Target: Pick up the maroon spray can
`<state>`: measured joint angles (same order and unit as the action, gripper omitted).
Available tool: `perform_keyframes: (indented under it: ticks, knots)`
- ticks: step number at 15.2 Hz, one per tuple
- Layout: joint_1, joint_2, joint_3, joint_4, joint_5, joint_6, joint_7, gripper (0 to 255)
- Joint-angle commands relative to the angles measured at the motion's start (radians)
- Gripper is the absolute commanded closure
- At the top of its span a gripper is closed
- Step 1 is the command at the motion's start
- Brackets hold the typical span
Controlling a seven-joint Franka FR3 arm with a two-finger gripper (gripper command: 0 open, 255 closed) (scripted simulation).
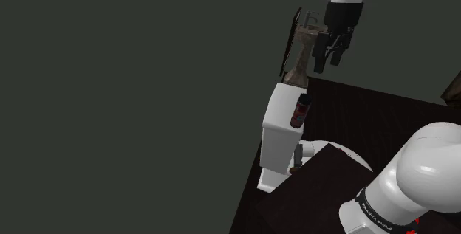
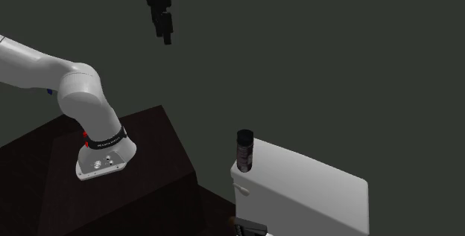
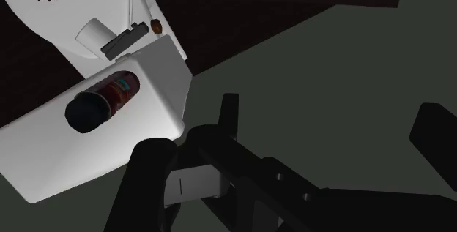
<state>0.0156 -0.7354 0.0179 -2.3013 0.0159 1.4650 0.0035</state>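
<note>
A flat grey-green wall (image 1: 125,100) backs everything. Against it rises the dark stand (image 2: 149,145), carrying the white arm (image 2: 82,93). Next in size is a white toilet tank (image 2: 313,190). High above it hangs the black gripper (image 1: 332,52), its 2 fingers (image 3: 150,179) spread wide with nothing between them. Smallest is the spray can (image 2: 245,150), dark red with a black cap. It stands upright on the tank's top close to 1 corner, well below the gripper and apart from it.

The likeliest trouble, as I judge it, is that corner perch. A finger that meets the cap on the way down, or pushes the side before the other finger arrives, could tip the can off the tank. The body looks round and smooth, so a grasp taken too high or off-centre may let it slip.

The wrist view looks down on the can (image 3: 102,100), showing a teal band on its label and how little lid lies beside it. The second exterior view alone shows the tall gap between claw and cap. The shoulder view adds a brownish, dark-framed object (image 1: 295,48) behind the gripper, which I cannot identify
</note>
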Motion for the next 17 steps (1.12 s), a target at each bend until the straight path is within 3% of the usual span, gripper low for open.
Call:
perform_keyframes:
  ticks: [1,9,17]
  knots:
    - [0.000,0.000,0.000,0.000,0.000,0.000,0.000,0]
    - [-0.056,0.053,-0.114,-0.151,-0.088,0.247,-0.108,0]
    - [-0.110,0.205,-0.238,-0.219,-0.154,0.513,-0.213,0]
